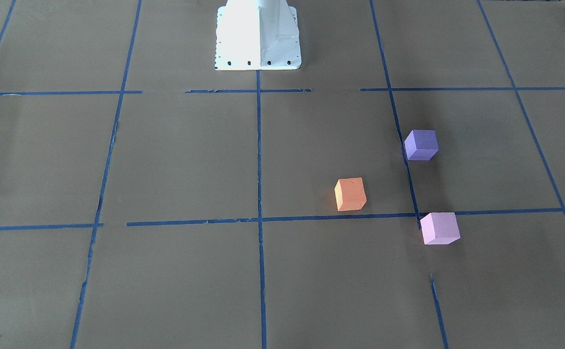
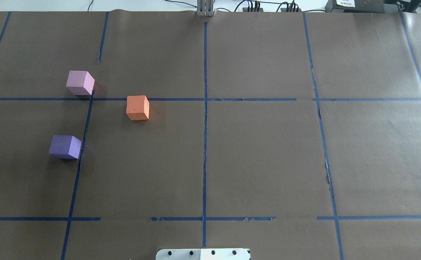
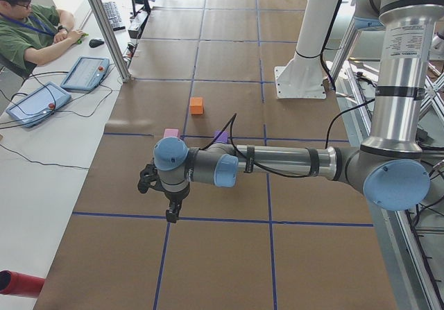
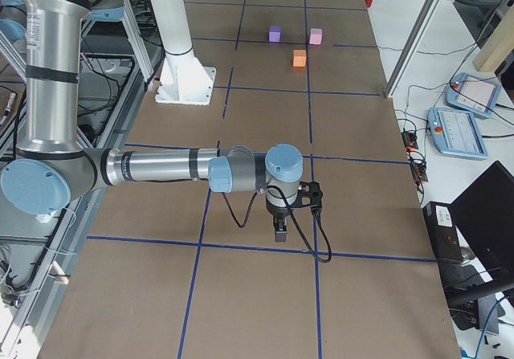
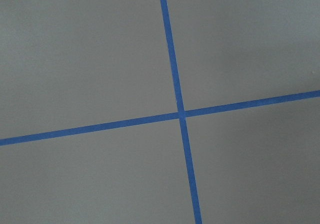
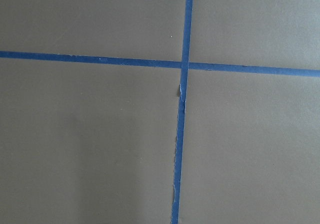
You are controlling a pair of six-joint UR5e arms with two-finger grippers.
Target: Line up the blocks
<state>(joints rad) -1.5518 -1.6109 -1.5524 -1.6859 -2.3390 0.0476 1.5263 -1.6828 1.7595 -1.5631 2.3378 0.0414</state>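
Three cubes lie on the brown paper on the robot's left half of the table. In the overhead view the orange block (image 2: 137, 107) is nearest the middle. The violet-purple block (image 2: 65, 147) sits nearer the robot and the pale pink block (image 2: 80, 82) farther away; they do not touch. All three also show in the front view: orange (image 1: 350, 194), violet (image 1: 421, 144), pink (image 1: 440, 228). My left gripper (image 3: 170, 213) shows only in the left side view, well short of the blocks. My right gripper (image 4: 279, 234) shows only in the right side view, far from them. I cannot tell whether either is open or shut.
Blue tape lines (image 2: 205, 108) divide the brown paper into squares. The white robot base (image 1: 258, 36) stands at the table's robot side. An operator (image 3: 31, 32) sits beside tablets (image 3: 38, 102) off the table's far side. Both wrist views show only paper and crossing tape.
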